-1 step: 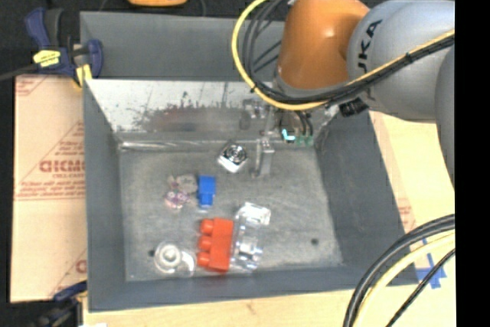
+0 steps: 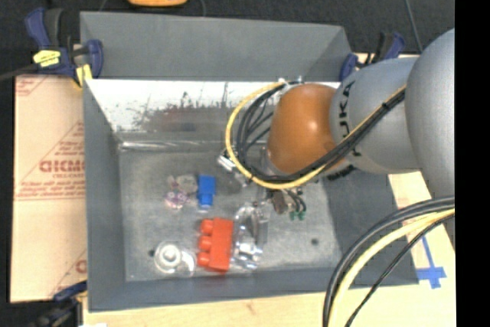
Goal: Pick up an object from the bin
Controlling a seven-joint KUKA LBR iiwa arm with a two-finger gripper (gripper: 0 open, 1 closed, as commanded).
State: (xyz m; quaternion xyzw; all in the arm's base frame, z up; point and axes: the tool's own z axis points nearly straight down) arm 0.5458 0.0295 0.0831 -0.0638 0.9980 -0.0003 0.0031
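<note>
My gripper [image 2: 250, 253] hangs low over the bin floor at front centre, just right of a red studded brick [image 2: 215, 243]. Its two metal fingers [image 2: 243, 241] point down with a narrow dark gap between them, and I see nothing held in that gap. The fingertips stand close to the brick's right edge, and I cannot tell whether they touch it. A small blue block [image 2: 206, 191] lies a little further back and to the left.
A clear, pinkish trinket [image 2: 179, 191] lies left of the blue block. A white round piece [image 2: 171, 257] sits at the front left. A small green-and-dark bit [image 2: 296, 213] lies right of the gripper. The arm and its cables cover mainly the back of the bin's right half.
</note>
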